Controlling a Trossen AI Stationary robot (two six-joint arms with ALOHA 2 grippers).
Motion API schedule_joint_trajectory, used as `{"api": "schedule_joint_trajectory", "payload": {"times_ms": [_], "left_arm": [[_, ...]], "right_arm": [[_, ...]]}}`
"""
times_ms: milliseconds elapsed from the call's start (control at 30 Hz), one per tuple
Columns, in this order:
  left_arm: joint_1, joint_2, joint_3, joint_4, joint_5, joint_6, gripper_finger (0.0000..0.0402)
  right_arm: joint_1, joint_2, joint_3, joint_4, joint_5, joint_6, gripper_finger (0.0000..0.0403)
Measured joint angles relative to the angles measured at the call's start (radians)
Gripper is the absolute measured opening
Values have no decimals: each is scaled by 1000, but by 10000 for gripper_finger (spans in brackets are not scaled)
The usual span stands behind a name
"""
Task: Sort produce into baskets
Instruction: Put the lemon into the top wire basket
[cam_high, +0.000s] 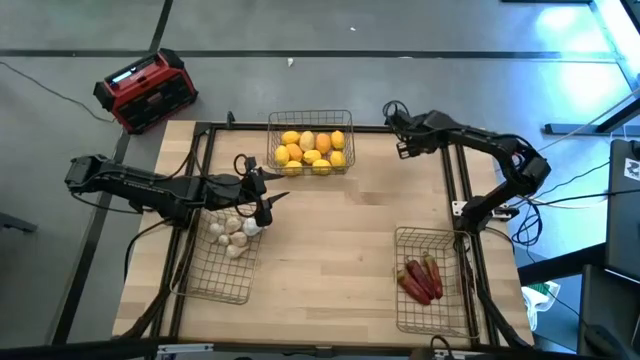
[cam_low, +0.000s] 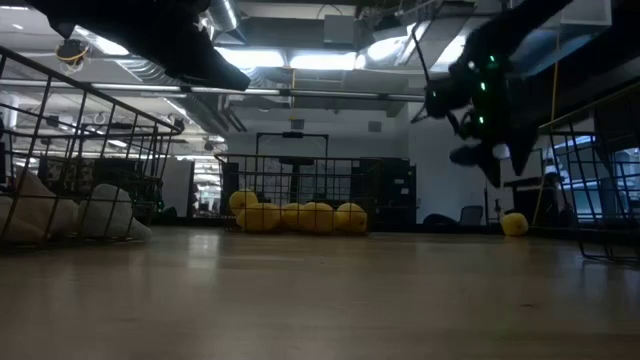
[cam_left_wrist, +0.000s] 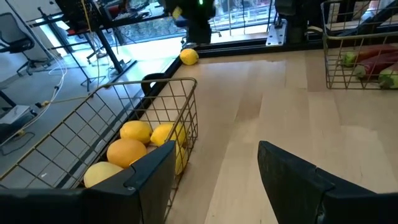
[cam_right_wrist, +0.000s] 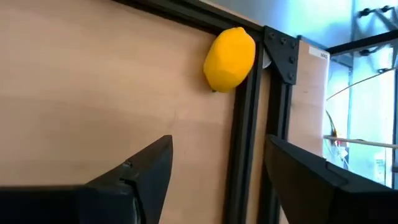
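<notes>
Sorting nearly done on a pale wooden table (cam_high: 330, 240) framed in black rail. One stray yellow lemon-shaped fruit (cam_right_wrist: 229, 59) lying against the black corner rail at the table's far right, just ahead of the right end effector (cam_right_wrist: 217, 177), fingers spread wide and empty. Left end effector (cam_left_wrist: 214, 180) likewise open and empty, hovering beside the left grey wire basket (cam_high: 215, 275) of small white garlic bulbs (cam_high: 233, 232). Yellow and orange fruits (cam_high: 313, 152) heaped in the far grey wire basket (cam_high: 310, 120); dark red chili-like pieces (cam_high: 420, 278) in the right-hand wire basket (cam_high: 432, 320). Stray fruit probably light, firm and smooth, prone to rolling; best pinched across its middle, though the rail crowds one side. Red-and-black box (cam_high: 146, 90) on the grey floor beyond; a ceiling-lit workshop behind.
</notes>
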Motion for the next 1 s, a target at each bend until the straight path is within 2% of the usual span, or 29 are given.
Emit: {"api": "schedule_joint_trajectory", "payload": {"times_ms": [67, 200, 333, 467, 600, 733, 833, 1000], "left_arm": [[0, 0, 0, 0, 0, -5, 224], [0, 0, 0, 0, 0, -8, 224], [0, 0, 0, 1, 0, -12, 224], [0, 0, 0, 0, 0, -25, 224], [0, 0, 0, 0, 0, -27, 224], [0, 0, 0, 1, 0, -23, 223], [0, 0, 0, 1, 0, -21, 223], [0, 0, 0, 0, 0, -8, 223]], "right_arm": [[-1, -2, 68, -71, -30, -9, 248], [-27, 0, 165, -94, -61, -22, 248], [-110, 17, 215, -92, -78, -67, 248], [-222, 55, 217, -76, -166, -111, 248], [-310, 118, 217, -56, -275, -139, 248], [-324, 186, 289, -78, -282, -143, 248], [-348, 250, 361, -155, -324, -130, 248], [-374, 360, 467, -266, -319, -126, 248]]}}
